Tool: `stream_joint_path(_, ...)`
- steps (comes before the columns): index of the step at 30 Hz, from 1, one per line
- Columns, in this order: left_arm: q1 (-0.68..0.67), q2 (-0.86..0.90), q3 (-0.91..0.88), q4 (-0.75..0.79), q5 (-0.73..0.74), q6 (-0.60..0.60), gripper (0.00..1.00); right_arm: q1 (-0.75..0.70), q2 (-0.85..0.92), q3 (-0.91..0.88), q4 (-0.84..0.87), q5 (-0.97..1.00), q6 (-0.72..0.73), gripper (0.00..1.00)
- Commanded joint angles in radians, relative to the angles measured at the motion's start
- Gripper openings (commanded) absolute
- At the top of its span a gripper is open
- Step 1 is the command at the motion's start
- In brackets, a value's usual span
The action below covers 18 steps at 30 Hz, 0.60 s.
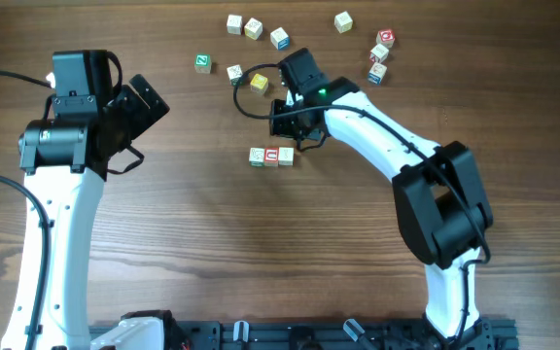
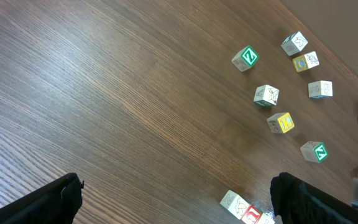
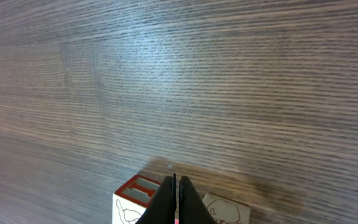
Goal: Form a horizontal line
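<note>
The horizontal line (image 1: 271,156) is a row of three small touching wooden cubes at mid-table: a green-trimmed cube, a red-marked middle cube and a plain pale one. My right gripper (image 1: 302,139) hovers just behind the row's right end. In the right wrist view this gripper (image 3: 174,182) is shut and empty, its tips by the red middle cube. My left gripper (image 1: 149,100) stands wide open at the far left. In the left wrist view the row (image 2: 244,210) lies beside the right finger (image 2: 309,200).
Several loose cubes are scattered along the table's far edge (image 1: 280,38), among them a green-marked one (image 2: 246,58) and a yellow one (image 2: 281,122). A black cable loops near the yellow cube (image 1: 259,83). Bare wood fills the front half of the table.
</note>
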Motion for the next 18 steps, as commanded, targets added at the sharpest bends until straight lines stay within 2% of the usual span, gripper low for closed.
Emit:
stream_joint_path(1, 0.002, 0.006, 0.008, -0.001, 0.012, -0.010, 1.00, -0.004, 0.022, -0.014, 0.001, 0.085, 0.007, 0.05)
stream_joint_path(12, 0.002, 0.006, 0.008, -0.005, 0.012, -0.010, 1.00, 0.006, 0.039, -0.015, 0.002, 0.119, 0.029, 0.05)
stream_joint_path(18, 0.002, 0.006, 0.008, -0.020, 0.011, -0.010, 1.00, 0.007, 0.092, -0.015, 0.050, 0.140, -0.022, 0.05)
